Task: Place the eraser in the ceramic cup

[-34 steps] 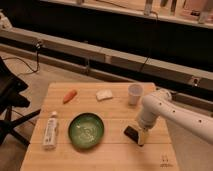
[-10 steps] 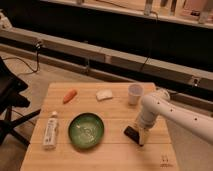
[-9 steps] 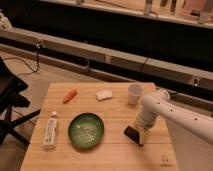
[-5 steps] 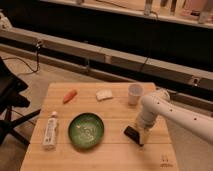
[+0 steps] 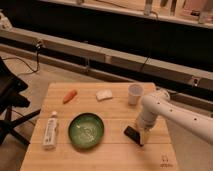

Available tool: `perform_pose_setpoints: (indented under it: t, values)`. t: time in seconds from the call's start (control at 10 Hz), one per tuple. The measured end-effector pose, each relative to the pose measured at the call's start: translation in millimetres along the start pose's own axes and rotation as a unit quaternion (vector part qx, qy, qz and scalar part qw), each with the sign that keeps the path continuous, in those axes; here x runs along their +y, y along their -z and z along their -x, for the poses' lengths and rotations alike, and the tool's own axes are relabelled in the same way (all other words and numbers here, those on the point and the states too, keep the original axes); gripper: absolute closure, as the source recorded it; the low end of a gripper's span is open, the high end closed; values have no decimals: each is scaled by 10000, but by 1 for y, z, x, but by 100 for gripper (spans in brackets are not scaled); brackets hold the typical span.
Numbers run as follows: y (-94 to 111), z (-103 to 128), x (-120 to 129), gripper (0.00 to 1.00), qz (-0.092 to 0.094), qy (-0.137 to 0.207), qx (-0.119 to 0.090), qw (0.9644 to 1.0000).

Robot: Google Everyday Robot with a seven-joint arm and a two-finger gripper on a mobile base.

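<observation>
One cam, high up, looks down w/ table (image 5: 114, 156) near, claw (image 5: 143, 136) right.

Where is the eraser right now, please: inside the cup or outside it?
Outside it: the eraser lies on the table at the gripper, well apart from the cup, which stands upright farther back.

Lab workspace, wooden table (image 5: 114, 156), wall cable ducts (image 5: 65, 48), claw (image 5: 140, 137) at table's right

Wooden table (image 5: 115, 156) on pale floor (image 5: 60, 75); dark chair (image 5: 10, 97) left; long ledge (image 5: 70, 46) behind; claw (image 5: 142, 136) over table's right front.
</observation>
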Motion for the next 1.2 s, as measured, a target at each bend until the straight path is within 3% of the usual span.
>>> perform_pose_setpoints:
  t: [0.4, 1.0, 1.1, 1.2]
  values:
    - [-7, -2, 2, 22, 128, -38, -157, 9998]
    - [-9, 2, 7, 88, 142, 6, -215, 9997]
    - [-9, 2, 7, 97, 145, 0, -215, 9997]
    - [-8, 3, 8, 100, 136, -6, -238, 9996]
